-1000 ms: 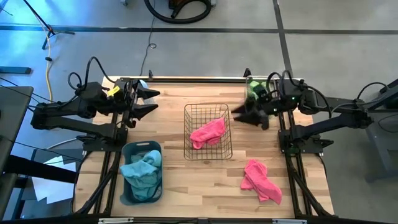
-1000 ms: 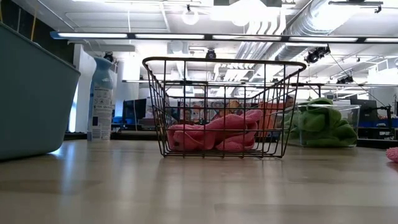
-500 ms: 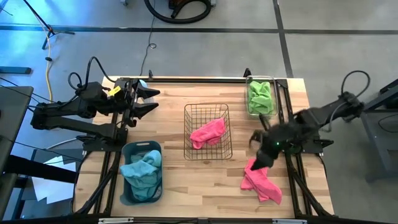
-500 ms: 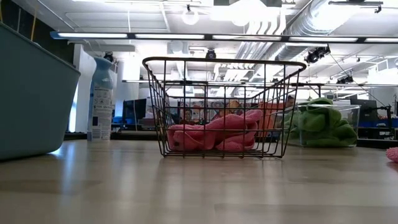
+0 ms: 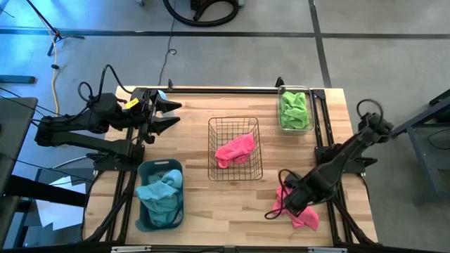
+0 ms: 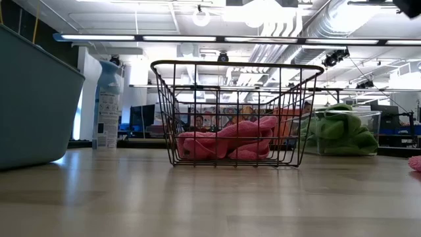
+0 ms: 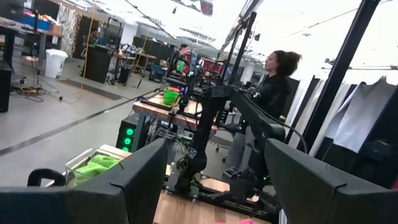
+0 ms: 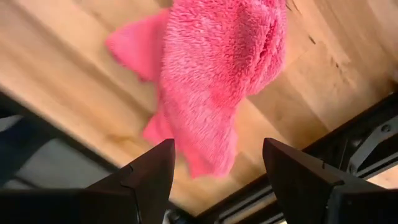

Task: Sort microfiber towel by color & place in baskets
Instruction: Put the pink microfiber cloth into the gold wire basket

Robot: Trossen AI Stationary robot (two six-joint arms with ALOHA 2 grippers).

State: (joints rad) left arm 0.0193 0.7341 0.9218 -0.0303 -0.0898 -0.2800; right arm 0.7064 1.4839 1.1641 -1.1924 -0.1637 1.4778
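Step in hand: we judge that we are reaching for the loose pink towel (image 5: pixel 297 205) on the near right of the table (image 5: pixel 232 211), to carry it to the wire mesh basket (image 5: pixel 235 147).
Right gripper: our right gripper (image 5: pixel 288 204) hovers right over the pink towel, fingers spread wide and pinching nothing; the right wrist view shows the towel (image 8: pixel 214 74) lying between and beyond the two dark fingers (image 8: pixel 149 174).
How to do it well: we should come straight down on the thickest bunched part, press into the pile before closing, and lift high enough for the trailing corner to clear the basket rim.
Watch for: a grab at a thin edge may slip, and the towel lies near the table's near right edge, so a sideways nudge could push it off.
Towel and tool: the towel sits directly under the gripper; the fingertips do not touch it yet.
Destination: the wire mesh basket stands in the middle of the table, to the left and farther off, already holding another pink towel (image 5: pixel 235 150).
Other bins: the grey-blue tub (image 5: pixel 160 195) at near left holds teal towels; the clear bin (image 5: pixel 295 109) at far right holds green towels.
Left gripper: our left gripper (image 5: pixel 167 114) waits at far left, fingers spread, holding nothing.
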